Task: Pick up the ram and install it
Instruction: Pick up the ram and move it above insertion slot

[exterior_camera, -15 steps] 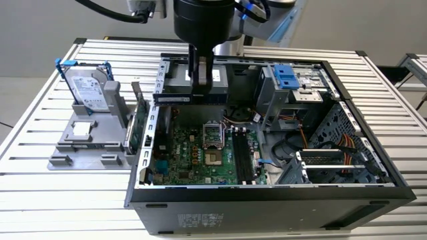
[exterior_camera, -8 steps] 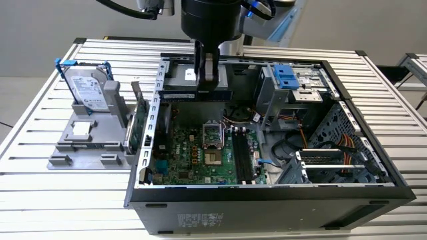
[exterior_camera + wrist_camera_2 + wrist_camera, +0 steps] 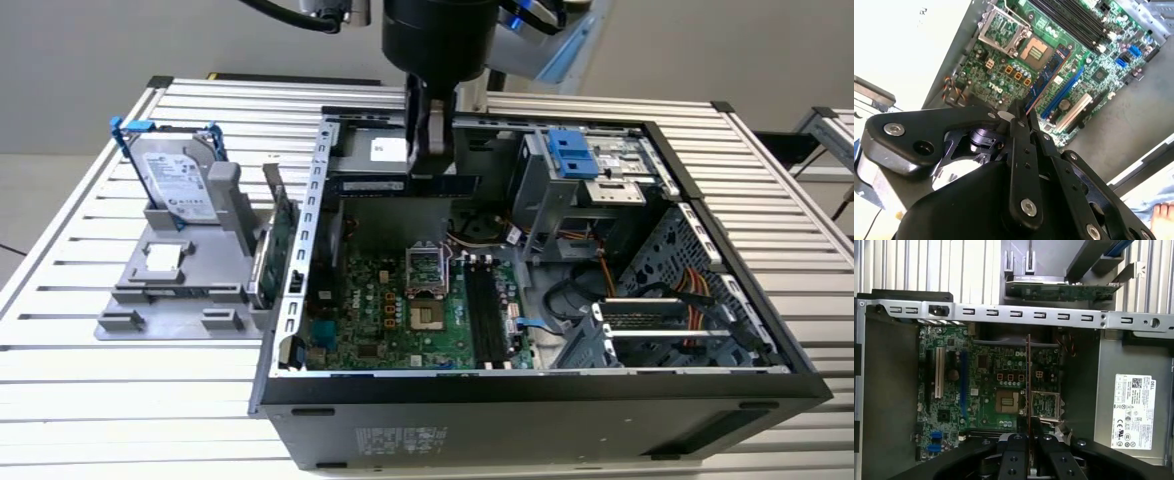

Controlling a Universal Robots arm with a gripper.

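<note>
The pincer point(image 3: 430, 168) is clamped on the ram point(image 3: 378, 186) and holds it in the air over the open computer case point(image 3: 561, 395), which lies on its side on a slatted metal table point(image 3: 80, 380). In the exterior view the dark stick hangs level beneath the fingers, above the rear part of the motherboard point(image 3: 380, 315) and well apart from the black memory slots point(image 3: 481, 312) near the board's middle. In the first wrist view the ram point(image 3: 1028, 375) appears edge-on as a thin line running out from the pincer point(image 3: 1028, 436). In the second wrist view it reaches from the pincer point(image 3: 1021, 116) across the board, its dark chips showing on the flat face point(image 3: 1050, 74). The silver hard drive point(image 3: 180, 175) stands in its holder outside the case, at the exterior view's left.

By its look the ram is light, stiff and thin, and likely fragile: its chips and contact edge would not bear squeezing or knocks. The sound hold is the one seen here, across the two flat faces along the upper edge, leaving the contact edge free. Held off-centre, it could tilt.
</note>
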